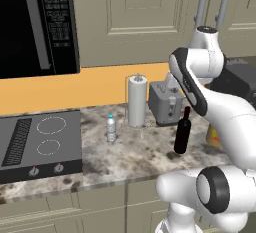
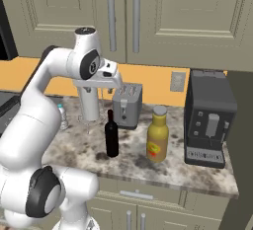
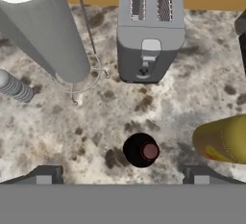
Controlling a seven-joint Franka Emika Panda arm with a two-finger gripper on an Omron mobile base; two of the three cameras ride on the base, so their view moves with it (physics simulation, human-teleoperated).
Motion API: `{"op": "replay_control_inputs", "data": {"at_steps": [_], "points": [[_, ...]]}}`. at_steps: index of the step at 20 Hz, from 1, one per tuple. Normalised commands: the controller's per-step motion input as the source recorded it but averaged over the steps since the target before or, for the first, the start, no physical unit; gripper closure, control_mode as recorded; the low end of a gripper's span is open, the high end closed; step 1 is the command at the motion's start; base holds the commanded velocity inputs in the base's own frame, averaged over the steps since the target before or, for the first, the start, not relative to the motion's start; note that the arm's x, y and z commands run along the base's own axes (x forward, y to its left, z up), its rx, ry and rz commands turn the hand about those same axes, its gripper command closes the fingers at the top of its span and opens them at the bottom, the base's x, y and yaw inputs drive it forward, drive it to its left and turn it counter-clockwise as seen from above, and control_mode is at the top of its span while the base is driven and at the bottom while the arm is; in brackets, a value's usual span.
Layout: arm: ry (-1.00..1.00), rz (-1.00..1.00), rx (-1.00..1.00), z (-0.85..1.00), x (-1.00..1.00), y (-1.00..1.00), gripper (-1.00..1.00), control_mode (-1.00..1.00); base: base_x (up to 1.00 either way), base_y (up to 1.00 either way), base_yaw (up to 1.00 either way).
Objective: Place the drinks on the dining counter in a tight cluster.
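Note:
The slim black wine bottle (image 1: 182, 132) (image 2: 111, 135) stands upright on the marble worktop in front of the toaster. From above it shows as a dark circle with a red cap (image 3: 141, 149). My gripper (image 3: 122, 176) (image 2: 114, 83) hangs open above it, pointing down, with nothing between its fingers. To the wine bottle's right stands the yellow juice bottle (image 2: 157, 141) (image 3: 223, 139), partly behind my arm in the left base view. The small clear water bottle (image 1: 111, 128) (image 2: 63, 117) (image 3: 14, 87) stands further left, near the paper towel roll. The dining counter is out of view.
A grey toaster (image 1: 166, 103) (image 2: 127, 104) (image 3: 150, 31) and a paper towel roll on a wire stand (image 1: 137, 100) (image 3: 43, 31) stand behind the bottles. A black coffee machine (image 2: 207, 118) sits at the right, the black stovetop (image 1: 40, 142) at the left, under a microwave (image 1: 35, 22).

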Motion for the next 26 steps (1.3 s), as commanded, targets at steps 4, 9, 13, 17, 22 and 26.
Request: {"op": "replay_control_inputs", "data": {"at_steps": [4,9,13,17,22,26], "points": [[-0.02,0.00,0.00,-0.05,-0.19,-0.21,-1.00,-1.00,0.00,0.00,0.00],[-0.03,0.00,0.00,-0.12,-0.30,-0.23,-1.00,-1.00,0.00,0.00,0.00],[-0.06,0.00,0.00,-0.26,0.00,-0.16,-1.00,-1.00,0.00,0.00,0.00],[0.00,0.00,0.00,-0.10,0.00,-0.03,-1.00,-1.00,0.00,0.00,0.00],[0.00,0.00,0.00,-0.10,0.02,0.00,-1.00,-1.00,0.00,0.00,0.00],[0.00,0.00,0.00,-0.10,0.13,0.00,-1.00,-1.00,0.00,0.00,0.00]]}}
